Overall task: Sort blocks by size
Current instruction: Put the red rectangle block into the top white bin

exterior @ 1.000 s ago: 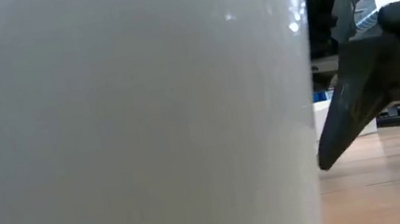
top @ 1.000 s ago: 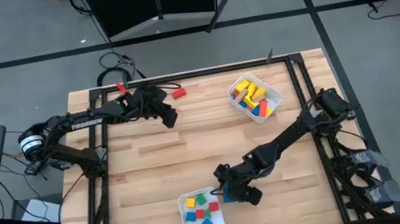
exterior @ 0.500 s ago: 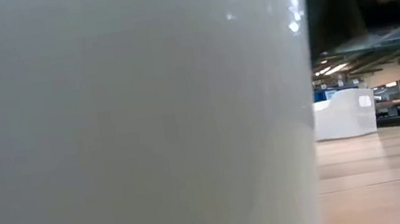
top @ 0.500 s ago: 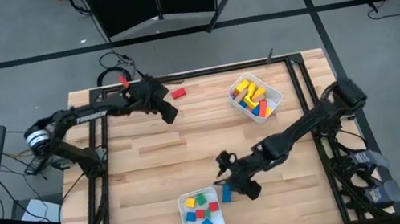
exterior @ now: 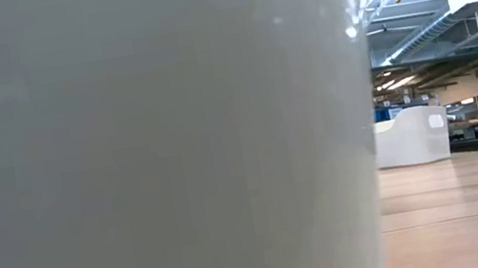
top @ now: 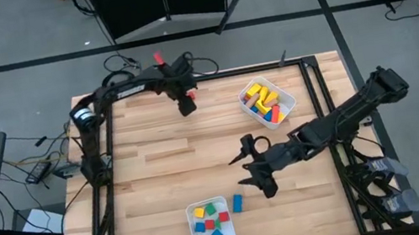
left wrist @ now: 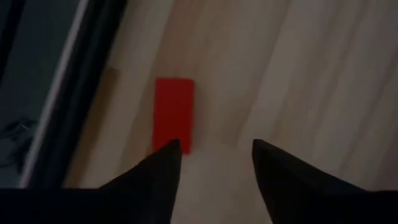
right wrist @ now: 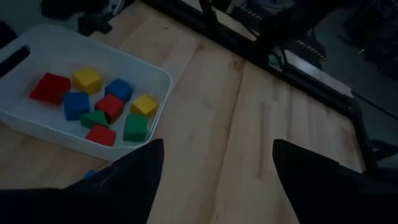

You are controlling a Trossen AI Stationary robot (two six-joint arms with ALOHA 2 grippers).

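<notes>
A red bar block (left wrist: 173, 114) lies flat on the table near the far edge and also shows in the high view (top: 187, 98). My left gripper (left wrist: 214, 149) hangs open just above it, one fingertip over the block's near end (top: 186, 107). My right gripper (top: 258, 176) is open and empty at mid-table, and it also shows open in the right wrist view (right wrist: 214, 158). A blue block (top: 237, 203) lies on the table beside the near white tray (top: 222, 202). That tray holds several small cubes (right wrist: 112, 106). The far white tray (top: 289, 106) holds longer blocks (top: 262, 98).
The near tray's wall (exterior: 145, 149) fills most of the low view, with the far tray (exterior: 409, 141) behind it. A black frame rail (top: 211, 75) runs along the table's far edge, close to the red block. Bare wood lies between the two trays.
My right gripper has risen and drawn back from the near tray toward the table's far right, leaving the blue block lying on the table beside the tray. My left gripper has swung toward the table's far edge and right, over the red block, which has not moved.
</notes>
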